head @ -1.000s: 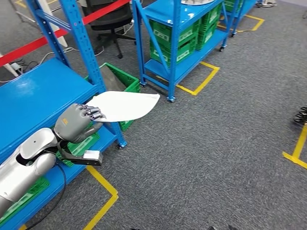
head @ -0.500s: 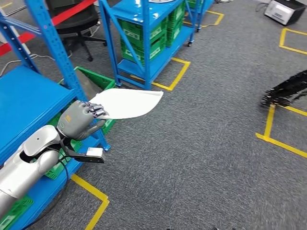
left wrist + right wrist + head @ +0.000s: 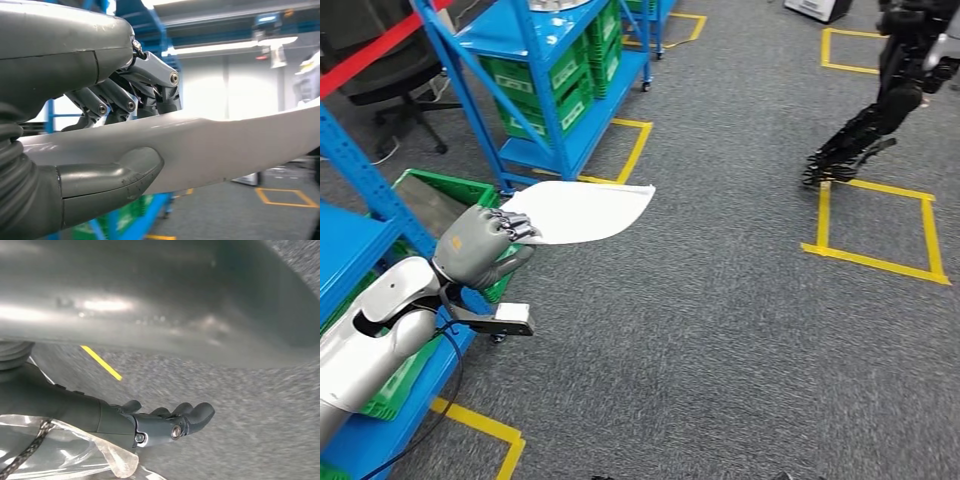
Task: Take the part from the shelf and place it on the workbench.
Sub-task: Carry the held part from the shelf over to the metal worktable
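Observation:
The part [image 3: 580, 212] is a flat, white, leaf-shaped panel. My left hand [image 3: 475, 245] grips it by its near end and holds it level above the grey carpet, pointing away from the blue shelf [image 3: 346, 250]. In the left wrist view the thumb [image 3: 113, 175] lies under the part [image 3: 226, 145] and the dark fingers [image 3: 151, 85] press on its upper face. My right hand [image 3: 158, 425] hangs over the carpet with its fingers loosely stretched out and nothing in them.
A green crate [image 3: 441, 195] stands on the floor beside the near shelf. A second blue rack [image 3: 546, 80] with green crates stands behind. Yellow tape squares [image 3: 878, 225] mark the carpet. A dark legged machine [image 3: 882, 110] stands at the far right.
The camera has swung to the right, so the shelves slid left and the dark machine came further into view. My left hand still holds the part the same way.

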Tool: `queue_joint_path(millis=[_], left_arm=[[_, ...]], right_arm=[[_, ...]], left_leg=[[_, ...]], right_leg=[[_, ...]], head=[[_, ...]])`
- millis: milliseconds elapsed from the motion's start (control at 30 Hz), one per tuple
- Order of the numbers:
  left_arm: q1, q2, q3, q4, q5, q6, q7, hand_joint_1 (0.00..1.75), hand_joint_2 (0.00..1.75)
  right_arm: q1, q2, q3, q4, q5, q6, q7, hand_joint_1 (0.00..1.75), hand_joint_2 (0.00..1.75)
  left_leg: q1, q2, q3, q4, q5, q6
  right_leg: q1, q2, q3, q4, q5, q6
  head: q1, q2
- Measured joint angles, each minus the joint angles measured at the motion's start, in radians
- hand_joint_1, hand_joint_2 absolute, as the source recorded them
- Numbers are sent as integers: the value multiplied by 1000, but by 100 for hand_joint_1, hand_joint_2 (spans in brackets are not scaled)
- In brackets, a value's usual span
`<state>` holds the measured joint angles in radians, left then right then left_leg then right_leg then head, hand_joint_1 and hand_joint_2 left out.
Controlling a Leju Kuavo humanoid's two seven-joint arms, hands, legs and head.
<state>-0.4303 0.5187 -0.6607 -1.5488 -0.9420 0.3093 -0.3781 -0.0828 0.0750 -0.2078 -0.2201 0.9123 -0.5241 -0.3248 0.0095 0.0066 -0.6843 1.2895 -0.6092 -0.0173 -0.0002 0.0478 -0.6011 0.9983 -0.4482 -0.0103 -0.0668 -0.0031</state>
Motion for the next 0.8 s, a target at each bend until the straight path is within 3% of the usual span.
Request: queue_joint_path(millis=[67,133,200,267,333,400,467,500,533,600,667,700,767,800], left_arm=[[-5,-8,-1,1,0,-1,0,175,175],[-12,-19,-2,4,-2,0,-1,175,175],[-16,-28,-5,8,-8,5,-1,175,175],[-16,-36,-7,9,-13,12,0,175,175],[-15,-39,-6,9,-14,18,3,175,175],[-8,-37,-3,8,-14,18,9,175,175],[3,-32,-1,7,-14,11,14,175,175],[8,-29,0,5,-14,6,16,175,175],[11,-26,1,3,-13,0,17,175,175],[15,-17,6,-3,-12,-9,19,175,175],[18,-6,13,-9,-10,-14,19,175,175],[19,-2,16,-11,-10,-17,19,175,175],[20,1,17,-15,-10,-22,20,175,175],[20,0,18,-16,-10,-25,20,175,175]], right_arm=[[1,0,-2,0,-1,-5,1,0,0],[0,0,-6,0,-6,-8,0,0,0],[1,-1,-11,0,-11,-9,-3,0,0],[8,-3,-15,0,-13,-10,-4,0,0],[14,-4,-21,0,-17,-9,-5,0,0],[13,-5,-26,0,-20,-7,-10,0,0],[14,-6,-28,0,-18,-7,-14,0,0],[16,-6,-29,0,-18,-7,-15,0,0],[17,-6,-31,0,-19,-7,-15,0,0],[17,-6,-34,0,-20,-7,-15,0,0],[15,-6,-36,0,-20,-5,-16,0,0],[14,-6,-36,0,-20,-5,-16,0,0],[16,-6,-37,0,-20,-4,-16,0,0],[16,-6,-39,0,-21,-4,-16,0,0]], left_leg=[[1,-16,47,-106,74,5],[4,-59,99,-223,122,11],[4,-79,113,-262,123,16],[2,-58,114,-271,126,23],[3,-33,119,-282,133,35],[1,-6,121,-287,134,43],[-1,22,120,-287,133,45],[-1,35,120,-287,132,45],[-1,48,121,-286,131,43],[-2,69,123,-285,127,37],[-8,88,126,-282,123,28],[-10,97,127,-281,121,23],[-9,112,131,-281,118,13],[-5,102,131,-275,110,8]], right_leg=[[0,29,0,6,-1,2],[-1,55,-7,14,-1,9],[-6,78,-20,16,5,22],[-10,90,-31,15,9,35],[-6,41,-56,54,-16,44],[-5,-23,-113,170,-75,51],[-8,-39,-168,286,-116,57],[-10,-42,-173,300,-113,60],[-12,-46,-155,268,-91,61],[-11,-83,-76,127,-37,61],[-6,-115,-18,28,-11,50],[-2,-118,-11,15,-12,43],[-1,-94,-10,14,-8,28],[-2,-83,-9,11,-6,21]], head=[[0,0],[1,0],[1,0],[1,0],[4,0],[7,0],[7,0],[7,0],[7,0],[7,0],[4,0],[3,0],[0,0],[0,0]])
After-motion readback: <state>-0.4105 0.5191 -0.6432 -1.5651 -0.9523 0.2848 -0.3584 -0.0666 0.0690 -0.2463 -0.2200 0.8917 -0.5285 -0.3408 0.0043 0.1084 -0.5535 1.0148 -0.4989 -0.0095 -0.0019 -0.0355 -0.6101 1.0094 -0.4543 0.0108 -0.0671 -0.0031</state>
